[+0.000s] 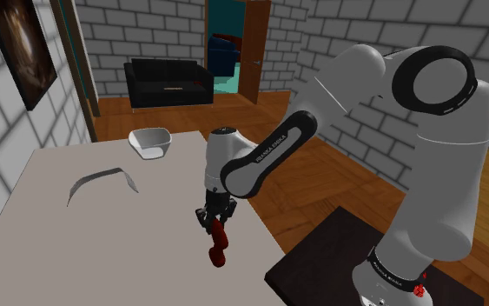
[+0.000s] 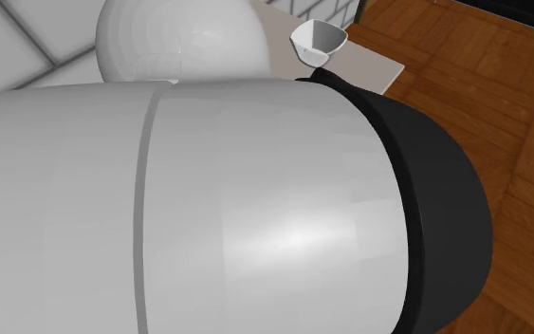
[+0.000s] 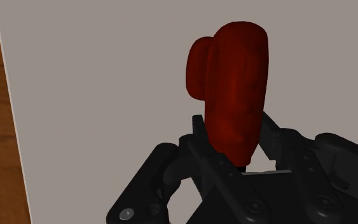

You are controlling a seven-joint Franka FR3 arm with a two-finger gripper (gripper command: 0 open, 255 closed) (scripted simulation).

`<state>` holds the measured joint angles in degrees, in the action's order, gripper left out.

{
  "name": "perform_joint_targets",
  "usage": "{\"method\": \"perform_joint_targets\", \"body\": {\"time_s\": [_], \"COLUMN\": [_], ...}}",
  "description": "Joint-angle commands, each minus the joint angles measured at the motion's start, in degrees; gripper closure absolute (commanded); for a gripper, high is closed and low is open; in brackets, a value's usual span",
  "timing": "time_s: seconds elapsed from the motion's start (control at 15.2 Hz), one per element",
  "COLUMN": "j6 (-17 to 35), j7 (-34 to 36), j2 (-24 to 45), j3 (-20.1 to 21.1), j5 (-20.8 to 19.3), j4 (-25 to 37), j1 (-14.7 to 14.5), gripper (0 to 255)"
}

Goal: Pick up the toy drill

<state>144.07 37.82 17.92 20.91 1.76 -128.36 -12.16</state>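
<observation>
The toy drill point(image 1: 219, 242) is dark red and rounded, and it hangs from my black gripper point(image 1: 215, 217) over the grey table point(image 1: 60, 235), close to the table edge nearest the stand. In the wrist view the drill point(image 3: 234, 89) sticks out beyond my gripper point(image 3: 234, 149), whose fingers point(image 3: 199, 137) clasp its lower part from both sides. Whether the drill's tip still touches the tabletop cannot be told.
A white bowl point(image 1: 150, 142) stands at the table's far end, also seen as the bowl point(image 2: 318, 41) past the arm's big white link point(image 2: 208, 209). A thin curved grey piece point(image 1: 103, 178) lies mid-table. The dark stand point(image 1: 320, 261) and wooden floor point(image 1: 320, 182) lie beyond the edge.
</observation>
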Motion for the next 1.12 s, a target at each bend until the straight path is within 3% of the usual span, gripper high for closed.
{"method": "perform_joint_targets", "body": {"time_s": [0.0,0.26,1.06], "j6": [0.0,0.0,-8.4], "j7": [0.0,0.1,-1.3], "j2": [0.0,0.1,-7.4], "j3": [0.0,0.0,1.4], "j5": [0.0,0.0,3.1], "j4": [-0.1,0.0,1.2], "j1": [0.0,-0.1,1.2], "gripper": [255,255,255]}}
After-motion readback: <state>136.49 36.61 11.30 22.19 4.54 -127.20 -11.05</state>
